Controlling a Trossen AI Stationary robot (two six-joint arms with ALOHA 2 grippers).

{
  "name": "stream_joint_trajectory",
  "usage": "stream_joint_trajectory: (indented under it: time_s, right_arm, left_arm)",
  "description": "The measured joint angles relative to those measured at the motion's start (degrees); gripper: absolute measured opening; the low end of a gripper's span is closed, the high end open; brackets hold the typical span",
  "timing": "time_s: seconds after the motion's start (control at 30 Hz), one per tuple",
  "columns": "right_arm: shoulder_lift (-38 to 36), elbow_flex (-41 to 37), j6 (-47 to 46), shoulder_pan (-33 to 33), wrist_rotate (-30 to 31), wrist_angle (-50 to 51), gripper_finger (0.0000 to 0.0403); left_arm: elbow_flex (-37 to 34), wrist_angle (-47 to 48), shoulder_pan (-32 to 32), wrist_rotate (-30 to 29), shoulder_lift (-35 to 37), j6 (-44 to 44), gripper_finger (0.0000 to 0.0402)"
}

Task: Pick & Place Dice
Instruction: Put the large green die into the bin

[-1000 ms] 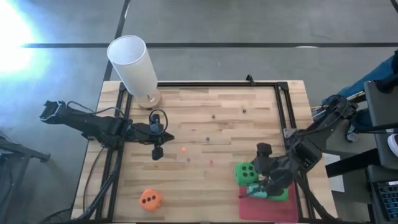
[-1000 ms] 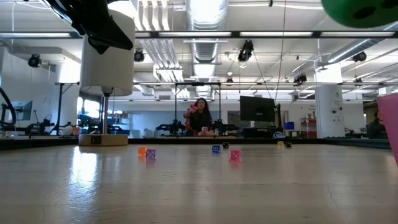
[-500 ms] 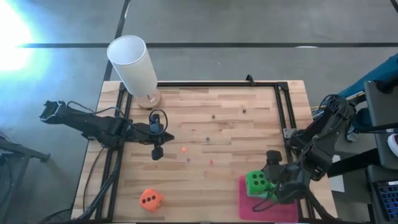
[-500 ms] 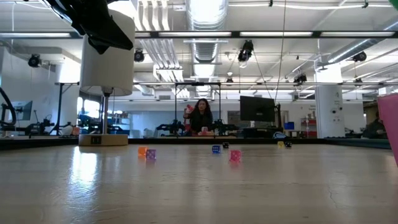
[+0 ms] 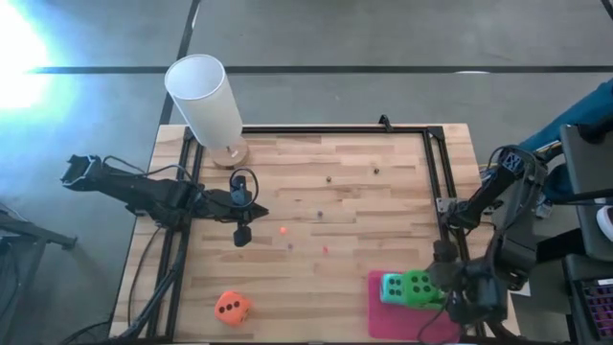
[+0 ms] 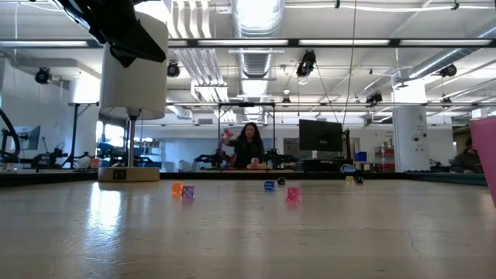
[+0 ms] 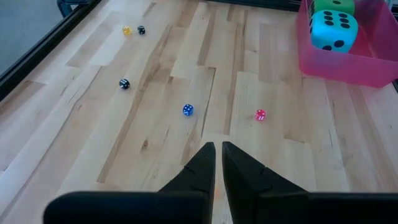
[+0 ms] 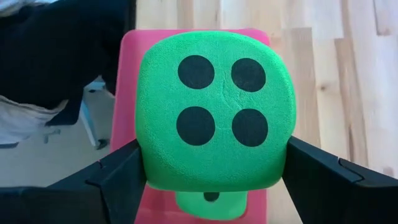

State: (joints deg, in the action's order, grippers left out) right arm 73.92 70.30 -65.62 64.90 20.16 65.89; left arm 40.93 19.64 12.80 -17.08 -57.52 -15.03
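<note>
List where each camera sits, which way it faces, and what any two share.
High: above the table, looking straight down; both arms show, right gripper over the pink tray.
Low: at tabletop height, looking level into the room; only a dark arm part shows, top left.
Left wrist: on the left arm, looking over tiny dice toward the tray; left gripper jaws shut.
Right wrist: on the right arm, looking down; jaws clamp a green die.
Shared: both wrist views show the pink tray.
</note>
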Motion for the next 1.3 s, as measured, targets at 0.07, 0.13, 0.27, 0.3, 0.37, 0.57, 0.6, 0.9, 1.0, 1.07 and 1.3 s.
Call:
stream_joint_trajectory:
  time_s: [0.07,0.13,0.27,0.3,0.37,0.57,0.6,0.9,1.0,1.07,1.3]
  right_arm:
    - [0.08,-0.04,-2.09,1.47,1.08,1.15,0.0309]
    - [0.10,-0.21,-4.91,2.78,1.49,2.68,0.0310]
    - [0.10,-0.49,-9.14,5.47,2.69,4.07,0.0311]
    - [0.10,-0.69,-10.12,6.04,2.93,4.34,0.0310]
    - [0.10,-1.23,-12.17,6.99,3.66,4.24,0.0309]
    - [0.10,-3.71,-15.49,8.01,3.91,4.16,0.0313]
    - [0.10,-4.15,-15.61,8.01,3.67,4.00,0.0312]
    - [0.12,-6.21,-16.73,8.71,0.60,1.44,0.0324]
    - [0.12,-6.75,-16.75,9.14,0.60,-0.64,0.0338]
    - [0.12,-7.00,-16.75,9.39,0.62,-1.46,0.0349]
    - [0.12,-7.82,-15.99,9.51,0.84,-1.51,0.0368]
  left_arm:
    - [0.00,0.00,-0.01,0.01,0.00,0.00,0.0036]
    - [0.00,0.00,-0.02,0.00,0.00,0.00,0.0036]
    - [0.00,-0.02,-0.01,0.02,0.00,0.00,0.0036]
    - [0.00,-0.01,-0.01,0.01,0.00,0.00,0.0036]
    - [0.00,0.00,-0.01,0.02,0.00,0.00,0.0036]
    - [0.00,0.00,0.00,0.00,0.00,0.00,0.0036]
    - [0.00,0.00,0.00,0.02,0.00,0.00,0.0036]
    - [0.00,0.00,-0.02,0.02,0.00,0.00,0.0036]
    - [0.00,0.00,0.00,0.02,0.00,0.00,0.0036]
    - [0.00,-0.02,-0.02,0.00,0.00,0.00,0.0036]
    - [0.00,-0.02,-0.01,0.01,0.00,0.00,0.0036]
